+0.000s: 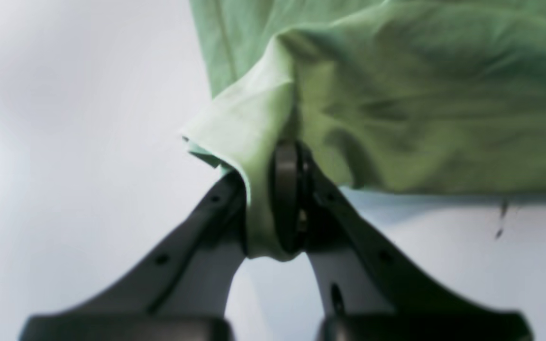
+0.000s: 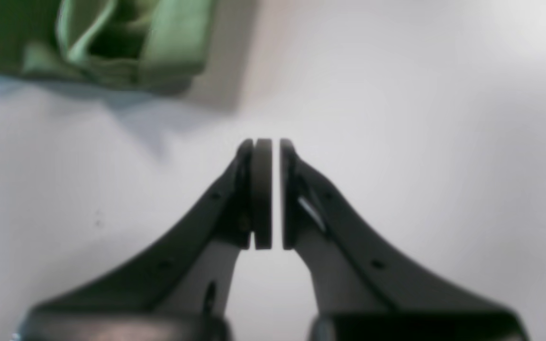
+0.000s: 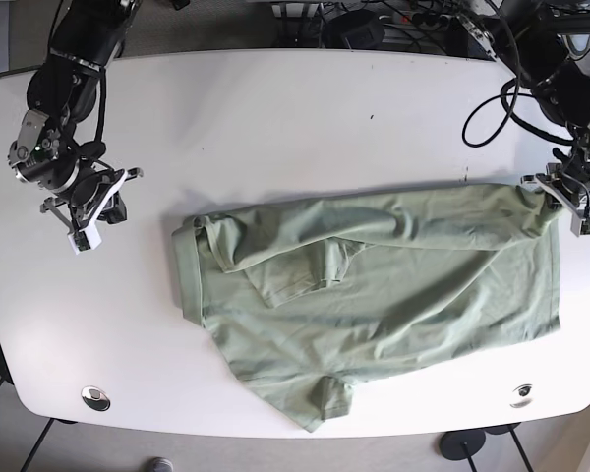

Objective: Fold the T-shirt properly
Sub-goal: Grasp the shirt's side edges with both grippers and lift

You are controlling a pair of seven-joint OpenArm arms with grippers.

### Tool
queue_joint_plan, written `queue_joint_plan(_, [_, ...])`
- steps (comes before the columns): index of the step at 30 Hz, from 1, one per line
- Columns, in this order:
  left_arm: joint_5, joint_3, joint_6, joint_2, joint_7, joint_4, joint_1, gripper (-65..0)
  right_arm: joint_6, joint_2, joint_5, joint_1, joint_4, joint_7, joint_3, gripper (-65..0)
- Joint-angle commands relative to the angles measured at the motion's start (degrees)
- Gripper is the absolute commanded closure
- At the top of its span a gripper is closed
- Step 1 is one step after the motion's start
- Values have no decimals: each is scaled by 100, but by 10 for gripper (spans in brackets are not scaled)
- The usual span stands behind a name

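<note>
A light green T-shirt (image 3: 393, 285) lies spread and creased across the white table (image 3: 275, 118), with its upper part folded over and a sleeve at the front. My left gripper (image 3: 553, 193) is at the shirt's far right corner. In the left wrist view the left gripper (image 1: 273, 199) is shut on a pinch of the shirt (image 1: 420, 94), which is lifted off the table. My right gripper (image 3: 110, 208) is to the left of the shirt, apart from it. In the right wrist view the right gripper (image 2: 270, 194) is shut to a thin slit and empty, with the shirt (image 2: 112, 42) at the upper left.
Cables and gear (image 3: 393, 20) lie beyond the table's back edge. Two round fittings (image 3: 95, 397) (image 3: 520, 395) sit near the front edge. A small dark mark (image 3: 371, 117) is on the table behind the shirt.
</note>
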Motion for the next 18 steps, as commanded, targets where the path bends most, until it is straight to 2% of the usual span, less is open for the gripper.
queue_joint_plan(1, [-102, -12, 12, 19, -325, 230, 130, -4, -15, -73, 146, 98, 133, 126, -28, -60])
queue_joint_plan(2, [-102, -3, 12, 19, -333, 248, 183, -4, -32, -100, 146, 151, 63, 135, -116, -116])
queue_joint_plan(3, [-94, -21, 12, 19, -342, 230, 209, -4, -32, -100, 155, 291, -87, 135, -424, -220])
queue_joint_plan(5, [-85, -30, 12, 10, -342, 230, 209, -4, -41, -91, 155, 485, -254, 152, -898, -360])
queue_joint_plan(7, [-67, -30, 12, 10, -342, 239, 209, -4, -41, -100, 146, 713, -368, 205, -1329, -439])
queue_joint_plan(10, [-58, -30, 12, 10, -342, 239, 209, -4, -50, -100, 146, 1038, -939, 460, -1751, -411])
queue_joint_plan(13, [-58, -21, 12, 1, -342, 239, 209, -4, -50, -73, 155, 1355, -1994, 724, -1918, -366])
queue_joint_plan(15, [-58, -30, 12, -8, -351, 239, 209, -4, -6, -64, 155, 1355, -2153, 768, -2050, -365])
queue_joint_plan(18, [-58, -30, 12, -8, -351, 239, 209, -4, -41, -91, 146, 1311, -2249, 820, -2314, -363])
